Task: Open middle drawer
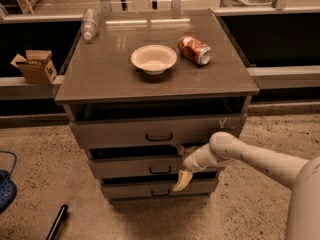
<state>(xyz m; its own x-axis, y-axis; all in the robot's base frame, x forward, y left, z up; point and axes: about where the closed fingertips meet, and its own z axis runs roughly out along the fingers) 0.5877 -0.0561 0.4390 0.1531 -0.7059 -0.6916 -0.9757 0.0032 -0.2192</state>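
The grey cabinet (pixel 235 84) has three drawers. The top drawer (pixel 115 132), with a pale scratch at its right end, stands pulled out a little. The middle drawer (pixel 125 167) lies below it with a plain front and a small dark loop handle (pixel 160 170). My gripper (pixel 178 168) is at the middle drawer's front, just right of the handle. Its fingers are spread open, one fingertip (pixel 180 149) at the drawer's top edge and the other hanging down over the bottom drawer (pixel 130 190). It holds nothing.
On the cabinet top stand a white bowl (pixel 154 59), a red soda can (pixel 195 50) lying on its side and a clear plastic bottle (pixel 89 24). A cardboard box (pixel 35 66) sits on the ledge at left. A dark stick (pixel 56 223) and a blue object (pixel 6 191) lie on the floor.
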